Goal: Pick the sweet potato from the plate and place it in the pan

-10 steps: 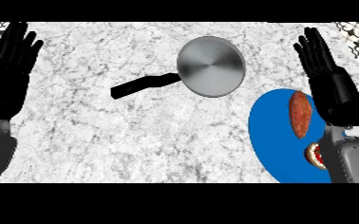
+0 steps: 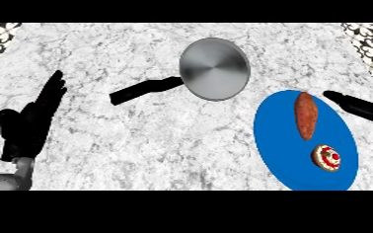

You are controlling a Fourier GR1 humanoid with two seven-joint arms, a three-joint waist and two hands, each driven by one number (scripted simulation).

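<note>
A reddish-brown sweet potato (image 2: 306, 114) lies lengthwise on the upper part of a blue plate (image 2: 280, 138) at the right. A round grey pan (image 2: 215, 68) sits at the counter's middle back, and its black handle (image 2: 144, 92) points to the lower left. Of my right hand (image 2: 350, 103) only a straight black finger shows at the right edge, just right of the sweet potato and not touching it. My left hand (image 2: 33, 121) stands open at the lower left, fingers up, holding nothing.
A small round pastry with red topping (image 2: 328, 157) lies on the plate's lower part. The counter (image 2: 146, 148) is white-grey marble. Patterned strips (image 2: 358, 37) show at both top corners.
My right hand and forearm have moved off the plate to the right edge, uncovering the pastry. My left hand has dropped lower at the left. Sweet potato and pan are unmoved.
</note>
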